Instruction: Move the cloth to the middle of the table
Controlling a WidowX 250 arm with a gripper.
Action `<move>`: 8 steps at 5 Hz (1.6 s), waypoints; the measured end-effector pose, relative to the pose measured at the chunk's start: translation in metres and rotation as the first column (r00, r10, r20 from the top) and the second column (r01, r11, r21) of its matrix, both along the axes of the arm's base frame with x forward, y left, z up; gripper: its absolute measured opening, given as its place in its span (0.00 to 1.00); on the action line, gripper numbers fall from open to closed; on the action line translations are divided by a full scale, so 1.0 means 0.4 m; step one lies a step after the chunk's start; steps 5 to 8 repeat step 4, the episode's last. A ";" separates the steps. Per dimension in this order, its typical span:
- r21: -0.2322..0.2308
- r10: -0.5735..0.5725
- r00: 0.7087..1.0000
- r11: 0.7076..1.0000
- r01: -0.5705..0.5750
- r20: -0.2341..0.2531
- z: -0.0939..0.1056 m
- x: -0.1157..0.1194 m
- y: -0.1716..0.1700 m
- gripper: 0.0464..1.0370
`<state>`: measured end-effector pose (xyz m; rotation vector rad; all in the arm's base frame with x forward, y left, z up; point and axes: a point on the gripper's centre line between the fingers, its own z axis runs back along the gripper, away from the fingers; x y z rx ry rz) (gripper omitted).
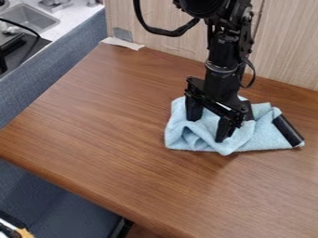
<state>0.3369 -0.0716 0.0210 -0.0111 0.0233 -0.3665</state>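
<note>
- We've got the blue cloth (pixel 202 139) bunched & folded on the wood table (pixel 93 139), nearer its back edge & right of its middle — i.e. not at the ctr.
- Gripper (pixel 208 128) hangs down over the same part of the table, fingers (pixel 224 131) pointing down into the cloth; arm (pixel 220 51) comes in above the table's back edge.
- We see the fingers well apart w/ cloth folds btwn them — can't tell if they've any hold on it.
- Blk cylinder (pixel 288 131) lies tilted at the cloth's RH end, toward the table's right side.
- White strip (pixel 122 43) sits at the table's back L corner.
- Sink (pixel 28 18) we spot past the table's L edge; pale wall panel (pixel 164 46) behind the table.
</note>
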 end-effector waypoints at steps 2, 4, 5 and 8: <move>-0.020 0.025 0.996 1.000 -0.024 0.086 0.123 0.004 0.011 0.96; 0.026 0.083 0.986 0.996 -0.088 0.143 0.204 -0.008 0.053 0.96; 0.026 0.083 0.986 0.996 -0.088 0.143 0.204 -0.008 0.053 0.96; 0.026 0.083 0.986 0.996 -0.088 0.143 0.204 -0.008 0.053 0.96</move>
